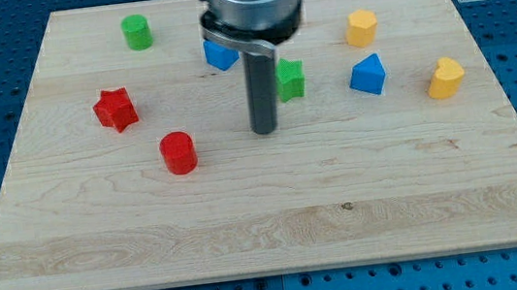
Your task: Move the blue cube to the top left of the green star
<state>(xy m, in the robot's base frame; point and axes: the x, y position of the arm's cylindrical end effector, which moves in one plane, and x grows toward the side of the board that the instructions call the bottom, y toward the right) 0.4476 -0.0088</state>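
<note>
Two blocks mattered: the blue cube (220,54), partly hidden behind the arm's housing up and to the view's left of the tip (266,129), and the green star (289,78), just to the tip's upper right. No jaws were fitted; only a bare rod was seen, touching neither block. The cube was judged already near the star's top left. A careless sweep upward could have clipped the star and shifted the reference itself, or the cube could have been overshot toward the green cylinder (136,31).
</note>
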